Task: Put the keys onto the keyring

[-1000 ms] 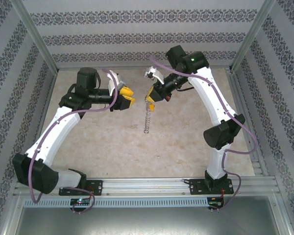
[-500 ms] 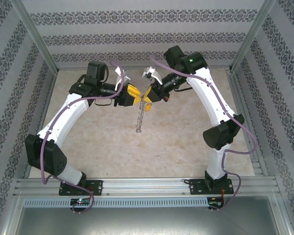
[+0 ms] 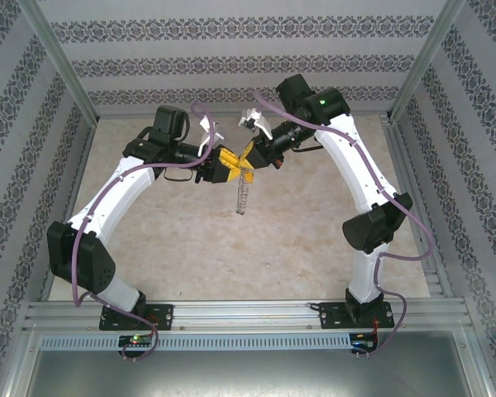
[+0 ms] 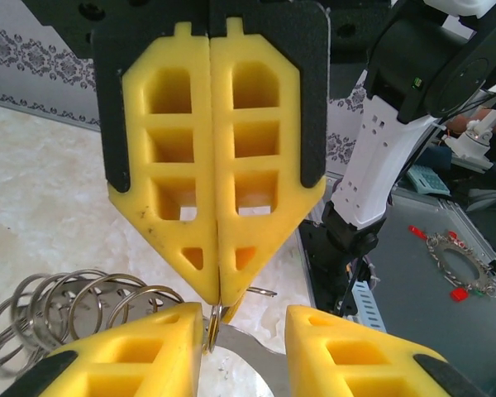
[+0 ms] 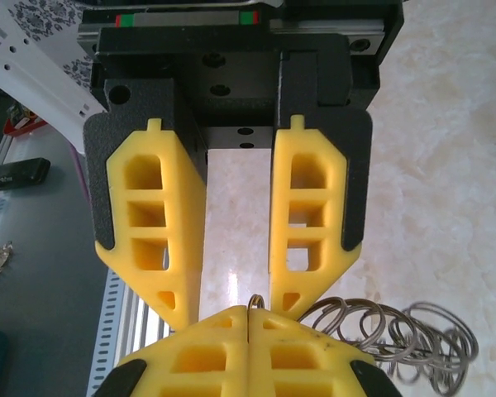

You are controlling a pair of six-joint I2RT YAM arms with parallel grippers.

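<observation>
A: Silvery ring chain (image 3: pixel 242 198)?
B: Hangs mid-air from the fingertips, well off every table (image 3: pixel 314 248) edge, free room around.
A: Jaws?
B: Right gripper clenched on the top ring; left gripper spread, tips just beside right's.

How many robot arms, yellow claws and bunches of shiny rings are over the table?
Robot arms: 2, the left arm and right arm
Yellow claws: 2, the left gripper and right gripper
Hanging ring bunch: 1
Total: 5
</observation>
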